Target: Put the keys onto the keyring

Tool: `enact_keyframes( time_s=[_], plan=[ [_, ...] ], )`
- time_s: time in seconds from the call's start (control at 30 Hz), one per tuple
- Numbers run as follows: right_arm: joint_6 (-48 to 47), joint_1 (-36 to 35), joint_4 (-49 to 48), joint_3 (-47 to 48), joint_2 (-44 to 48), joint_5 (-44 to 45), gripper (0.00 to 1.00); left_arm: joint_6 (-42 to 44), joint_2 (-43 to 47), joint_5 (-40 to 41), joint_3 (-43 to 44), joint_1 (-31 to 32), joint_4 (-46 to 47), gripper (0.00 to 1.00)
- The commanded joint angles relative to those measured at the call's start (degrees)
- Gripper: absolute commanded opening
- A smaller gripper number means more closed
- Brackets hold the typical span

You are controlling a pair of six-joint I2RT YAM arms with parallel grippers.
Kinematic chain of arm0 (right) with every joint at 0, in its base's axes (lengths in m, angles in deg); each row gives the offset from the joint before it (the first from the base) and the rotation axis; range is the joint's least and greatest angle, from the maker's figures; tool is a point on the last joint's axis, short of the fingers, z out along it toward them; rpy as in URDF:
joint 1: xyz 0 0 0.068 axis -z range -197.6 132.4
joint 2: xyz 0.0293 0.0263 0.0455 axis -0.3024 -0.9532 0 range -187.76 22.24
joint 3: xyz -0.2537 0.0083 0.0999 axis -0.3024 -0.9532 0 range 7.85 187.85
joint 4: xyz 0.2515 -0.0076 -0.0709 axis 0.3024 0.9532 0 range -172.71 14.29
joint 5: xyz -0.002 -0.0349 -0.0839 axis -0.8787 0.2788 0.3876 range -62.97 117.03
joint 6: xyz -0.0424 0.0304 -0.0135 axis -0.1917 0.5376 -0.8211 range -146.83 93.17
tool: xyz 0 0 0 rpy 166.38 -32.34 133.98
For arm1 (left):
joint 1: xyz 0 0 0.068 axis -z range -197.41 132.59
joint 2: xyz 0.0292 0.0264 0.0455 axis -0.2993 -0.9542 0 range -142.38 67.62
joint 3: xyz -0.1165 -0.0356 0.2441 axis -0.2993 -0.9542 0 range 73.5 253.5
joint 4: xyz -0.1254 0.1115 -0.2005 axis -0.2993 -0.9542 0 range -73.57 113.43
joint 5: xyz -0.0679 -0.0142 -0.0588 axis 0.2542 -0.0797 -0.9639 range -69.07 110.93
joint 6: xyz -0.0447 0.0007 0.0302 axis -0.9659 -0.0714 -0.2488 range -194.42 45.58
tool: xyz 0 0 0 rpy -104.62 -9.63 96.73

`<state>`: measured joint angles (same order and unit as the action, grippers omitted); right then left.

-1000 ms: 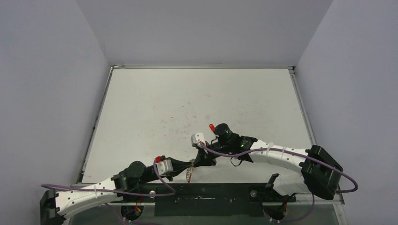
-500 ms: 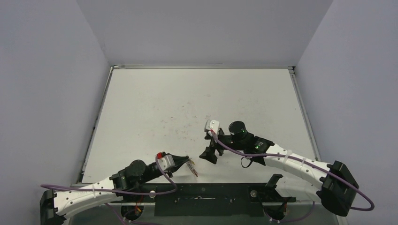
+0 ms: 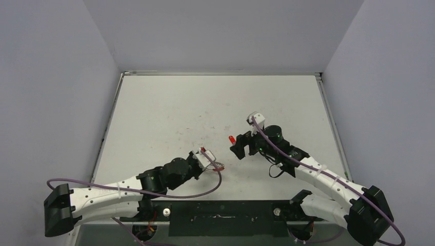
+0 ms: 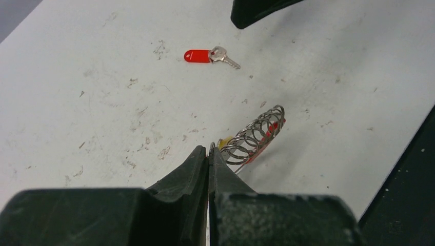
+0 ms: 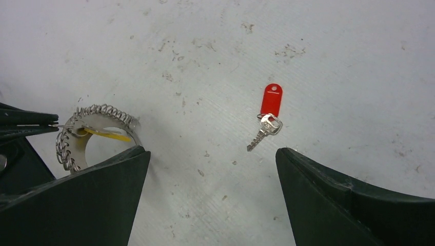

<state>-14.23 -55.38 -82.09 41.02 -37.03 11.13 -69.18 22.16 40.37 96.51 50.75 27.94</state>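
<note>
A white, scuffed worktop seen from above, with two robot arms reaching in from 6 o'clock. The left gripper was pressed together on the edge of the keyring, pinching its wire and holding it low over the worktop near the centre front. The keyring was a loop of silvery coiled wire with a short red sleeve along part of its arc. A yellow key showed inside the loop; whether it was properly threaded on could not be told.

The right gripper stood with its jaws wide apart and nothing between them, hovering above the red key. That key lay flat and alone on the worktop, at about 1 o'clock from the keyring and well apart from it. In the right wrist view its red plastic head pointed to 12 o'clock and its small silver blade to 7 o'clock.

The step in hand was probably picking up the red key. To do it well, the right gripper would need to centre over the plastic head, which lay toward 1 o'clock from the middle of its gap. It should then come down squarely and close across the head's narrow sides, leaving the hole free for the wire. The key was thin and flat, so it could slip or skate away.
</note>
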Motion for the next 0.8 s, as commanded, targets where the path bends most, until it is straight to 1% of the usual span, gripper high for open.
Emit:
enact_keyframes(
  time_s=[0.0, 0.03, 0.13, 0.17, 0.23, 0.3, 0.4, 0.47, 0.53, 0.63, 0.77],
  plan=[
    [4.9, 2.4, -0.8, -0.9, 1.1, -0.2, 1.0, 0.5, -7.5, 3.6, 6.9, -0.9, -1.0, 0.0],
    [5.2, 2.6, 0.3, -1.4, 1.9, 1.0, 1.0, -0.2, -9.3, 3.3, 8.1, -1.5, -1.8, 0.0],
    [4.8, 3.0, 0.5, -2.9, 4.9, 2.3, 1.0, -3.7, -14.1, -0.1, 11.0, -5.3, -4.3, 0.2],
    [4.4, 3.1, -0.1, -3.9, 6.7, 2.3, 1.0, -4.7, -15.1, -3.2, 11.7, -8.0, -4.4, 0.27],
    [5.2, 3.2, -2.5, -5.8, 9.2, 4.0, 1.0, -8.3, -16.4, -7.1, 12.4, -11.9, -4.4, 0.35],
    [7.6, 3.4, -1.6, -6.7, 11.6, 7.5, 1.0, -10.9, -17.2, -8.0, 12.7, -14.5, -4.2, 0.47],
    [9.8, 3.4, 2.2, -5.8, 11.6, 10.2, 1.0, -14.7, -17.3, -7.3, 12.6, -17.3, -4.0, 0.63],
    [9.4, 3.5, 4.2, -4.2, 9.5, 9.5, 1.0, -17.1, -16.9, -7.4, 12.3, -19.3, -4.2, 0.69],
    [9.6, 3.5, 5.1, -2.6, 6.5, 8.6, 1.0, -19.4, -16.3, -8.5, 11.8, -21.3, -4.4, 0.72],
    [9.3, 3.5, 4.5, -0.7, 1.2, 4.3, 1.0, -23.2, -15.0, -10.9, 10.3, -23.5, -6.3, 0.73],
    [10.1, 3.6, 3.8, 1.9, -6.2, 3.1, 1.0, -28.5, -12.3, -12.4, 7.0, -24.9, -6.5, 0.73]
  ],
)
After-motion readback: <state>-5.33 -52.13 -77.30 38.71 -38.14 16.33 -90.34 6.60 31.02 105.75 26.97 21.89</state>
